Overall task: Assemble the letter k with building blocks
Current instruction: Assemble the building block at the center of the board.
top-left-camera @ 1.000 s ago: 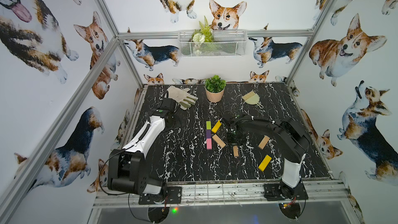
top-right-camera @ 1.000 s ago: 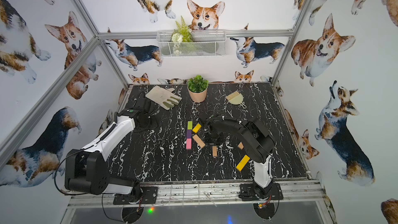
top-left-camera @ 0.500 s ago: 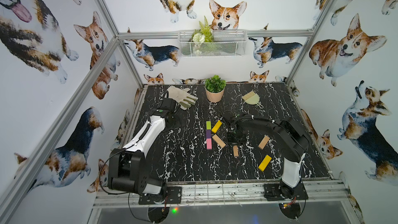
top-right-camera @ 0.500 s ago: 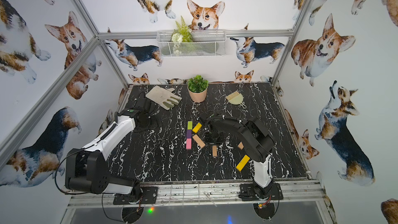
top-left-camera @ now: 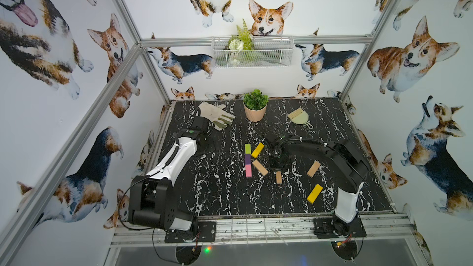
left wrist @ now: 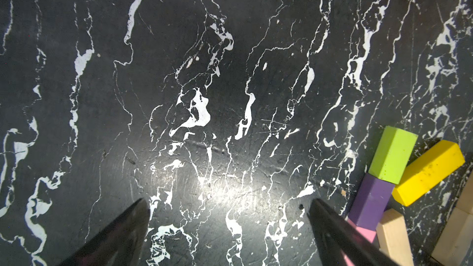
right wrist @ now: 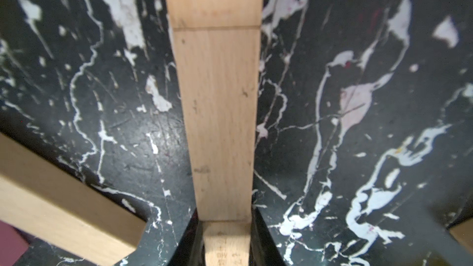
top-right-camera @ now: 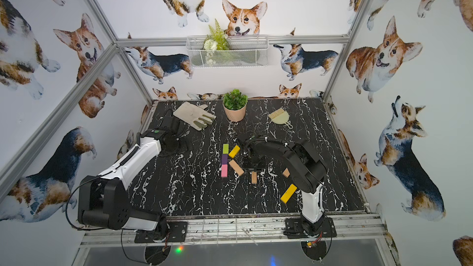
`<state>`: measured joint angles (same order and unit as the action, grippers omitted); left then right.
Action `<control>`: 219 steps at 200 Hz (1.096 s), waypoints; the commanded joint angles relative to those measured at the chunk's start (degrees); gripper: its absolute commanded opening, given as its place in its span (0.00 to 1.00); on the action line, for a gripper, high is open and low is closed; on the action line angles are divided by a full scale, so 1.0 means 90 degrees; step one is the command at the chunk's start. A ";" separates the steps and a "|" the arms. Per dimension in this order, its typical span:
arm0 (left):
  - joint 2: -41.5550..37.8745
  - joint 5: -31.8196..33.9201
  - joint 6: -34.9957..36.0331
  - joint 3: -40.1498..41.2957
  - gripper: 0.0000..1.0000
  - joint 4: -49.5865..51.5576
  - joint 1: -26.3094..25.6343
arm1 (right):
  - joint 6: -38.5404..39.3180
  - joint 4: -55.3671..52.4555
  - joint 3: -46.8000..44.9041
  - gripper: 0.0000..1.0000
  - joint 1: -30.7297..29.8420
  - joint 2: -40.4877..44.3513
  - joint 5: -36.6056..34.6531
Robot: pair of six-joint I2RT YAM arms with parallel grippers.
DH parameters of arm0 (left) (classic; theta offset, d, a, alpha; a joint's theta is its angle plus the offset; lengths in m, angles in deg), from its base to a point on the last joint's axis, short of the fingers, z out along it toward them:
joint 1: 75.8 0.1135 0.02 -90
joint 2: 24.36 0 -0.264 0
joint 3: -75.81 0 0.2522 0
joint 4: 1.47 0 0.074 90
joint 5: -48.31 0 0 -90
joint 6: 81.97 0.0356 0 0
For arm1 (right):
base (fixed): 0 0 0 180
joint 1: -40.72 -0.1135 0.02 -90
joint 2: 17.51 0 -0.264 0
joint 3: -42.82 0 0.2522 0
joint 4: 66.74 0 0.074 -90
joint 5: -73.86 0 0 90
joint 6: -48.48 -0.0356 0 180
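Black marbled bench [top-left-camera: 217,195], enclosed by corgi-papered walls [top-left-camera: 51,103].

Left claw [left wrist: 228,202]: jaws spread wide, holding nothing, poised over bare bench to the left of the blocks.

Right claw [top-left-camera: 278,168]: clamped on the far end of the held tan block [top-left-camera: 278,177], just right of the letter. Whether that block rests on the bench cannot be told.

Change since a second ago: the right claw and its tan block have shifted slightly away from the robot and to the left.

Blocks, left to right: lime green block [top-left-camera: 247,148], purple block [top-left-camera: 247,159] and pink block [top-left-camera: 248,170] lie end to end in one straight column, green farthest from the robot. The yellow block [top-left-camera: 257,149] slants away from the green-purple joint. The slanted tan block [top-left-camera: 260,167] runs from the purple-pink joint. The loose tan block [top-left-camera: 313,169] and loose yellow block [top-left-camera: 315,193] lie well apart on the right.
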<state>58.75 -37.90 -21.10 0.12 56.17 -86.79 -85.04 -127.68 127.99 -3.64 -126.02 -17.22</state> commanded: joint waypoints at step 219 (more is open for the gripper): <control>0.0111 0.0204 0.0012 -0.0101 1.00 0.0095 0.0011 | -0.0201 -0.0110 -0.0193 0.45 -0.0154 0.0281 0.0063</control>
<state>59.59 -36.81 -21.12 -0.32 56.24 -86.77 -85.31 -127.07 127.14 -4.08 -124.27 -17.11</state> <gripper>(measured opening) 0.998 0.460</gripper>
